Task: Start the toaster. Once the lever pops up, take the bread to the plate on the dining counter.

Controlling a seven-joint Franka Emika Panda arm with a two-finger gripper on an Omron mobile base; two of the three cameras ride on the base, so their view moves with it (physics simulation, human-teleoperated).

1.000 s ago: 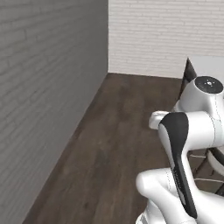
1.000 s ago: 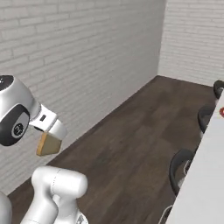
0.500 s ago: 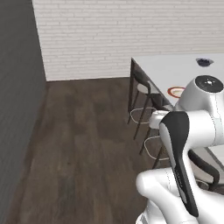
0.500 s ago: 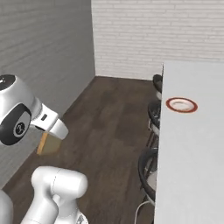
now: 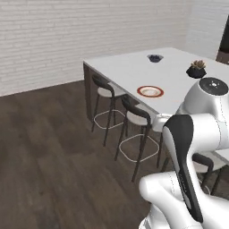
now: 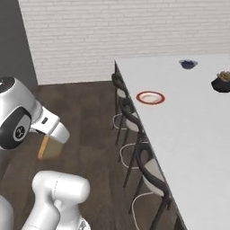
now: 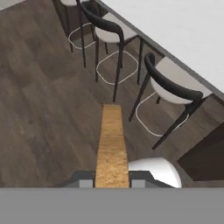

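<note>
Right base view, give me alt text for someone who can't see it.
The robot's gripper holds a slice of bread above dark wood floor at left. To the right, the white dining counter carries the red-rimmed plate, with a small dark bowl and a dark potted plant farther along. Stools line its near edge before a white brick wall.

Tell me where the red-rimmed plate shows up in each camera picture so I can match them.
Left base view: plate right of centre, near the dining counter edge.
Right base view: plate upper middle, near the counter's left edge.
Hand view: not in it.
Shared landmark: the stools along the counter.
</note>
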